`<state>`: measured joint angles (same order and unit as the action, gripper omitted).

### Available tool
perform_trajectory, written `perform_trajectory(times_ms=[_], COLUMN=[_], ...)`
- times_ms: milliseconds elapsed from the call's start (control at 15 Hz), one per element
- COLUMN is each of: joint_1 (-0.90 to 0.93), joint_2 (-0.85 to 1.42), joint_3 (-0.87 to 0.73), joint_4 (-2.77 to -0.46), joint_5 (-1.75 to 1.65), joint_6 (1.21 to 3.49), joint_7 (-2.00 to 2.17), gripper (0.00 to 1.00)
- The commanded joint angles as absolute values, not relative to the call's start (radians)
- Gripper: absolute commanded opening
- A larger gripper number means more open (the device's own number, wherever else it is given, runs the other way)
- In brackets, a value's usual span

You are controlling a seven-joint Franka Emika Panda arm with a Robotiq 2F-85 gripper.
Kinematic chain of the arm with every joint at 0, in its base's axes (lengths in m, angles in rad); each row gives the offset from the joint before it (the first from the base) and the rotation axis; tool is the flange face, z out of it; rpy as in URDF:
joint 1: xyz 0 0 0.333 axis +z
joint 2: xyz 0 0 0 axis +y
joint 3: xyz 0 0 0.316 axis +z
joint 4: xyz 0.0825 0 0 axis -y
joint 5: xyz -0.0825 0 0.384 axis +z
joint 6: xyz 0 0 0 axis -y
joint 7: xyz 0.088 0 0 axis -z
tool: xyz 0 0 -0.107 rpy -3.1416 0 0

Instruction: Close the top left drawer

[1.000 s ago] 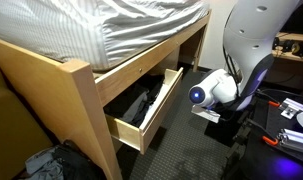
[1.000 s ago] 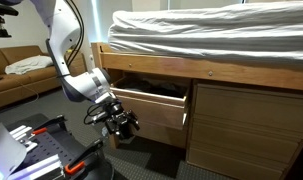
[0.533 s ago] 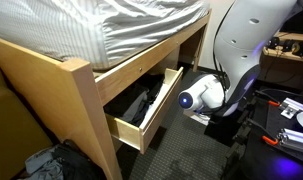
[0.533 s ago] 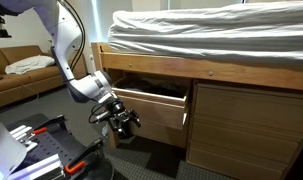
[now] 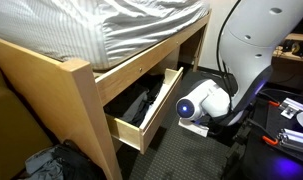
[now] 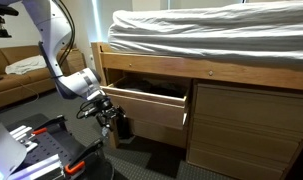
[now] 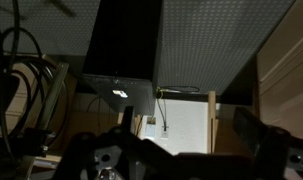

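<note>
In an exterior view the top left drawer (image 5: 156,115) stands pulled well out from under the bed rail (image 5: 141,62). Its long plain front faces the robot arm (image 5: 206,100), and dark contents (image 5: 141,105) are visible inside. The wrist sits just off the front face, near one end. The claw itself is hidden behind the wrist here, so its state can't be told from this view. A striped mattress (image 5: 111,30) lies above and a thick bedpost (image 5: 86,110) stands to one side of the drawer.

In an exterior view from the bed's side, the drawer front runs level along the bed, long axis parallel to the rail. The gripper (image 6: 118,124) hangs low at the end of the front nearest the arm, just beside it; whether it touches can't be told. The shove needed is judged straight in toward the bed, square to the front. Pushing this far off-centre could skew the drawer. A closed wooden panel (image 6: 249,125) sits next to the drawer and a couch (image 6: 21,85) stands well apart. Nothing blocks the path.

The wrist view is dark. The jaws are spread wide and hold nothing. Grey carpet (image 7: 221,40), a black box (image 7: 121,90) and cables (image 7: 16,70) are ahead. There is pale wood (image 7: 286,90) at the edge of the frame, drawer or bed frame unclear.
</note>
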<state>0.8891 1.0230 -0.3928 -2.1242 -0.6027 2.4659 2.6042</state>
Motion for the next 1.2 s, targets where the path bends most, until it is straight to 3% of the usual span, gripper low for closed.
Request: perform_trajectory(times_ms=[0,67,133,267,667,1133], joint_1=[1.033,1.155,1.017,1.077,1.010,1.254], joint_2=[1.005,1.041,0.999,1.002,0.985,1.162], joint_3=[-0.413,-0.495,-0.404,-0.423,-0.408,-0.664], joint_4=[-2.069,-2.038,-2.074,-2.063,-2.089,-2.083], joint_5=[-0.484,-0.379,-0.483,-0.462,-0.493,-0.008], joint_6=[2.469,2.429,2.456,2.445,2.461,2.623], joint_7=[2.606,2.606,2.605,2.605,2.612,2.599], gripper=[1.00,1.00,1.00,1.00,1.00,1.00])
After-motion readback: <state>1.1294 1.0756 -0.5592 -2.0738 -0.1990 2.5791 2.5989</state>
